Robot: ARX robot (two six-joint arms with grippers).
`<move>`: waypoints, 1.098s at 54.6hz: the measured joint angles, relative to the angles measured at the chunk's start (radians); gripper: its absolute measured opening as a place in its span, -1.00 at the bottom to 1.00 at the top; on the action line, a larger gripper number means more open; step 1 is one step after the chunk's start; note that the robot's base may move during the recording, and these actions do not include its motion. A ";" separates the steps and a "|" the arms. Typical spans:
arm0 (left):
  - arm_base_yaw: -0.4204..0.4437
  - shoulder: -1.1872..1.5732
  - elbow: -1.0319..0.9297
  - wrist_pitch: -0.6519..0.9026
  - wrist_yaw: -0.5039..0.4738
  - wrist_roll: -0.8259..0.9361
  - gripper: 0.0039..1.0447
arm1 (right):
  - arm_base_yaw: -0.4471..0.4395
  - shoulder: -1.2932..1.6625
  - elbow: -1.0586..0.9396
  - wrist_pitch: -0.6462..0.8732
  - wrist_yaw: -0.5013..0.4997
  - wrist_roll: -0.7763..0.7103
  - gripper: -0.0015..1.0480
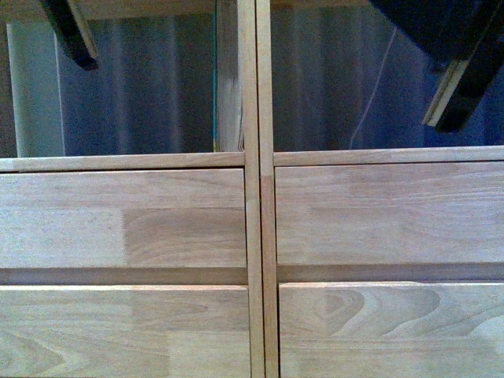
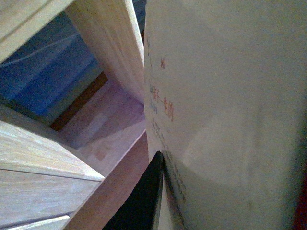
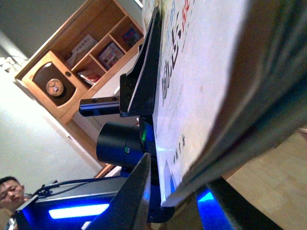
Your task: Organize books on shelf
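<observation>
**Pale glossy softcover book (image 2: pixel 225 110) held up beside the bookcase**

We start with the big piece. The light natural-wood bookcase (image 1: pixel 258 236) fills our front view, and its central upright splits the picture in two. Four plain wooden drawer fronts (image 1: pixel 118 220) sit in two rows, two to each side. Above them we look into two open compartments (image 1: pixel 142 87), with bluish folds showing through at the back. In the background of the right wrist view we spot a wooden wall cabinet (image 3: pixel 81 67) with small items in its cubbies.

Now the book. It is held in the air, close to one of the bookcase's wooden uprights, as the left wrist view shows. Whether it touches the wood, we cannot tell. Its cover faces the left arm, with red and blue print (image 2: pixel 165 108) running down it. From the right wrist we see its greyish page edges (image 3: pixel 254 105).

On to the grippers. The right gripper (image 3: pixel 182 175) has the book's end between its two dark fingers and is open. It shows at the front view's top right corner. The left gripper (image 1: pixel 73 35) pokes in at the top left corner, and both sit in front of the compartments. One black finger (image 2: pixel 144 201) of the left gripper lies flat against the cover. Its partner is hidden behind the book, so we cannot tell whether that gripper is closed.
</observation>
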 joint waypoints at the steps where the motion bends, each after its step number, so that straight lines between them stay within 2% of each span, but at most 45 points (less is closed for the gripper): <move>1: 0.004 0.000 0.000 0.000 0.000 0.000 -0.69 | -0.005 0.000 -0.002 0.002 -0.001 0.000 -0.28; 7: 0.038 -0.001 -0.003 -0.009 0.000 0.002 -0.69 | -0.051 -0.001 -0.024 0.010 -0.026 0.000 -0.02; 9: 0.060 -0.004 -0.003 -0.029 -0.002 0.011 -0.69 | -0.092 -0.005 -0.038 0.010 -0.036 -0.006 0.14; 16: 0.107 -0.010 0.013 -0.154 -0.031 0.090 -0.69 | -0.208 -0.019 -0.052 -0.019 -0.050 -0.042 0.46; 18: 0.120 -0.010 0.029 -0.215 -0.055 0.133 -0.69 | -0.248 -0.026 -0.049 -0.061 -0.040 -0.069 0.56; 21: 0.151 0.008 0.079 -0.364 -0.134 0.276 -0.69 | -0.358 -0.040 -0.036 -0.166 -0.016 -0.194 0.80; 23: 0.163 0.024 0.111 -0.430 -0.175 0.368 -0.69 | -0.410 -0.047 -0.024 -0.232 0.021 -0.281 0.89; 29: 0.182 0.073 0.177 -0.512 -0.252 0.552 -0.69 | -0.511 -0.068 -0.017 -0.314 0.087 -0.535 0.86; 39: 0.182 0.171 0.318 -0.584 -0.339 0.859 -0.69 | -0.629 -0.115 -0.032 -0.278 0.119 -0.880 0.86; 52: 0.178 0.362 0.615 -0.723 -0.426 1.225 -0.69 | -0.636 -0.125 -0.037 -0.276 0.116 -1.003 0.86; 60: 0.185 0.491 0.790 -0.781 -0.437 1.317 -0.69 | -0.638 -0.125 -0.037 -0.276 0.117 -1.010 0.86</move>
